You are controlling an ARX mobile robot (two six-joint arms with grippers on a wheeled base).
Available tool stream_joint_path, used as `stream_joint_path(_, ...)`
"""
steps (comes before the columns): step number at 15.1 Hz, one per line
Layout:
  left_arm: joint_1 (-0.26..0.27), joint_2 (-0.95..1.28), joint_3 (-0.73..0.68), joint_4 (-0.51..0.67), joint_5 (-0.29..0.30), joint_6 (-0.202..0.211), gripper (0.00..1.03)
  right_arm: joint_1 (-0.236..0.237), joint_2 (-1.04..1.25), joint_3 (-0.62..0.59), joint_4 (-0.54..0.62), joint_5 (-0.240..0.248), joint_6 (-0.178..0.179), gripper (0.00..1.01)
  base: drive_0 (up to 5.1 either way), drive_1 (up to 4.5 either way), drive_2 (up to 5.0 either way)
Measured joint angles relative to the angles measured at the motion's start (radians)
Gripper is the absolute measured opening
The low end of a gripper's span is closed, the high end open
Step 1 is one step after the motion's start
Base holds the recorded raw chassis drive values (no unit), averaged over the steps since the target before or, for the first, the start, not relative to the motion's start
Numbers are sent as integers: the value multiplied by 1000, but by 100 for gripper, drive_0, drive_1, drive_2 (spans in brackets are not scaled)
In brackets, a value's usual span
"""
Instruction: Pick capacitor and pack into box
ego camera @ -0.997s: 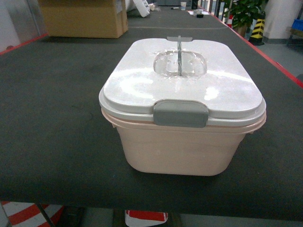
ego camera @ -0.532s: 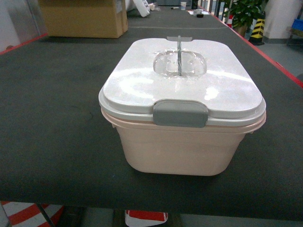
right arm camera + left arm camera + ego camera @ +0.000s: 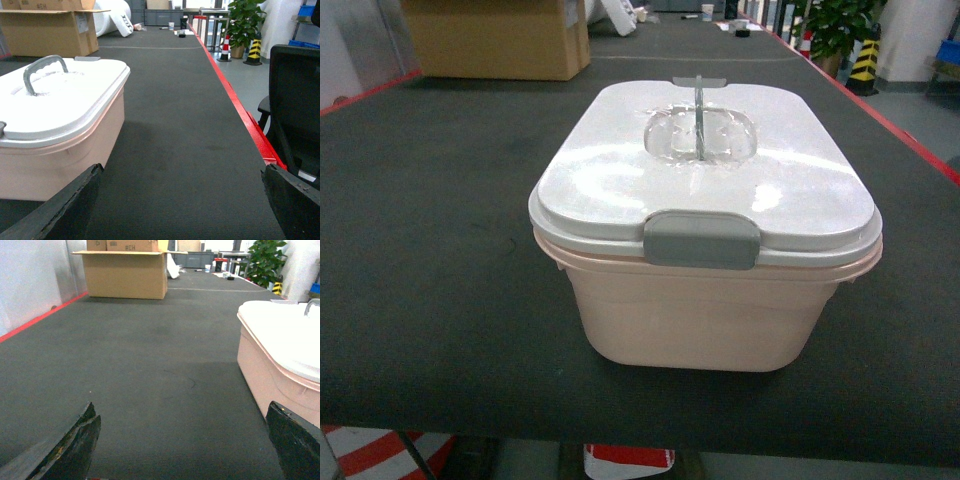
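The pale pink box [image 3: 695,320] stands in the middle of the dark table, with its white lid [image 3: 620,185] on and a grey latch [image 3: 701,239] down at the front. Its grey handle [image 3: 42,67] stands upright. No capacitor shows in any view. My left gripper [image 3: 182,432] is open low over the mat, left of the box [image 3: 272,377], nothing between its fingers. My right gripper [image 3: 182,192] is open on the other side of the box [image 3: 60,160], also empty. Neither gripper shows in the head view.
A brown cardboard carton [image 3: 495,40] stands at the far left of the table. The dark mat [image 3: 430,250] has a red edge [image 3: 242,112] on the right, with a black chair [image 3: 295,100] beyond it. Small items [image 3: 225,275] and a potted plant [image 3: 835,25] lie far back.
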Motion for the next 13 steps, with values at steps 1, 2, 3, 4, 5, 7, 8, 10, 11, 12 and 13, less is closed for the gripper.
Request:
stream_joint_path(1, 0, 0, 0, 0, 0, 0, 98, 0, 0, 0, 0, 0, 0, 98, 0, 0, 0)
stream_joint_path(2, 0, 0, 0, 0, 0, 0, 98, 0, 0, 0, 0, 0, 0, 98, 0, 0, 0)
stream_joint_path(3, 0, 0, 0, 0, 0, 0, 98, 0, 0, 0, 0, 0, 0, 98, 0, 0, 0)
stream_joint_path(4, 0, 0, 0, 0, 0, 0, 98, 0, 0, 0, 0, 0, 0, 98, 0, 0, 0)
stream_joint_path(5, 0, 0, 0, 0, 0, 0, 98, 0, 0, 0, 0, 0, 0, 98, 0, 0, 0)
stream_joint_path(7, 0, 0, 0, 0, 0, 0, 98, 0, 0, 0, 0, 0, 0, 98, 0, 0, 0)
stream_joint_path(8, 0, 0, 0, 0, 0, 0, 98, 0, 0, 0, 0, 0, 0, 98, 0, 0, 0)
stream_joint_path(10, 0, 0, 0, 0, 0, 0, 98, 0, 0, 0, 0, 0, 0, 98, 0, 0, 0)
stream_joint_path(11, 0, 0, 0, 0, 0, 0, 98, 0, 0, 0, 0, 0, 0, 98, 0, 0, 0)
stream_joint_path(12, 0, 0, 0, 0, 0, 0, 98, 0, 0, 0, 0, 0, 0, 98, 0, 0, 0)
stream_joint_path(13, 0, 0, 0, 0, 0, 0, 98, 0, 0, 0, 0, 0, 0, 98, 0, 0, 0)
